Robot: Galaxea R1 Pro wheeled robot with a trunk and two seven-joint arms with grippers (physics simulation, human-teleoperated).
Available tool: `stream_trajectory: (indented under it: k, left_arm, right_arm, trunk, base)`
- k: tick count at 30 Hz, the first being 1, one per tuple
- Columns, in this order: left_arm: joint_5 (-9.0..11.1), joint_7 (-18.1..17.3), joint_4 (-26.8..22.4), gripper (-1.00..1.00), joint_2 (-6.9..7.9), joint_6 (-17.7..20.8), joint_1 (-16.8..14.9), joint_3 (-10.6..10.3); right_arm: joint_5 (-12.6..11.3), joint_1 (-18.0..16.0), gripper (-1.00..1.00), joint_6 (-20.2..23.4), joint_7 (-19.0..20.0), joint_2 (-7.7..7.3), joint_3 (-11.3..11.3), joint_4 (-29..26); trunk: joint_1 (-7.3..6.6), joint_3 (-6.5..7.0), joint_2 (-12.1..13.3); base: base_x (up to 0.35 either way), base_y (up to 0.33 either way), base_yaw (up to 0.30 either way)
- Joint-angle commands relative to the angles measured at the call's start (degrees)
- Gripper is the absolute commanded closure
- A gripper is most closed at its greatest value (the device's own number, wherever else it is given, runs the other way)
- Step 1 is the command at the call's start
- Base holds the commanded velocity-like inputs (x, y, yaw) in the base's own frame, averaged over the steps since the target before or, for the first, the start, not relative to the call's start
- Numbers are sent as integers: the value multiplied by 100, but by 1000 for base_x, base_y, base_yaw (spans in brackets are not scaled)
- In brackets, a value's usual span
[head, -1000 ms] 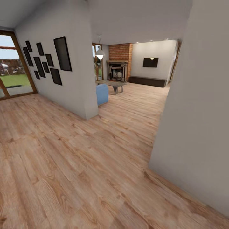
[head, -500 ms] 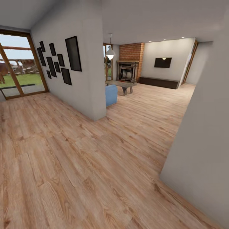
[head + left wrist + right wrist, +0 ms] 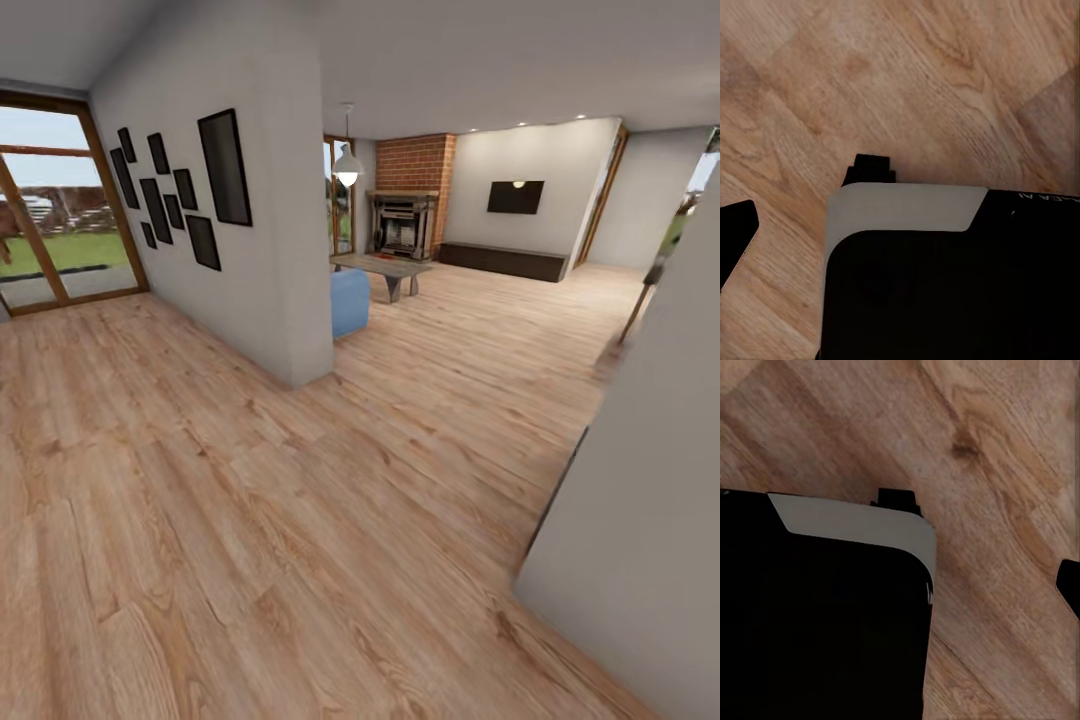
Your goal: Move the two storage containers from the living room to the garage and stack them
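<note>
Wood-plank flooring [image 3: 250,520] leads to the living room [image 3: 480,280] — end effector states unclear.

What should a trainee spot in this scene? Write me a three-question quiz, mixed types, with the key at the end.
1. True or false: the wood-plank floor runs on into the room with the brick fireplace.
2. What hangs on the partition wall? A) dark picture frames B) a clock C) shelves
3. Fill in: the sofa end showing past that wall is ___.
Key: 1 true; 2 A; 3 blue.
</note>
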Motion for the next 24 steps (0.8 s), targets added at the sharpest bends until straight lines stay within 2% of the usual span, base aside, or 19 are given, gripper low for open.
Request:
stream_trajectory:
  k: [1,7,17,24]
  left_arm:
    - [57,-22,-2,-100,2,25,-3,-6]
    - [59,-20,-2,-100,2,25,-3,-6]
    - [58,-21,-2,-100,2,25,-3,-6]
    - [58,-20,-2,-100,2,25,-3,-6]
  right_arm:
    - [-50,-6,-100,-34,-5,4,48,17]
    - [-50,-6,-100,-14,-5,27,48,13]
    - [-50,-6,-100,-23,-5,11,48,12]
    - [-55,-5,-100,-32,-5,11,48,14]
  trunk:
    - [3,-5,-2]
    - [3,-5,-2]
    - [3,-5,-2]
    - [3,-5,-2]
  base:
    - [320,0,0]
    - [320,0,24]
    - [320,0,237]
    - [320,0,33]
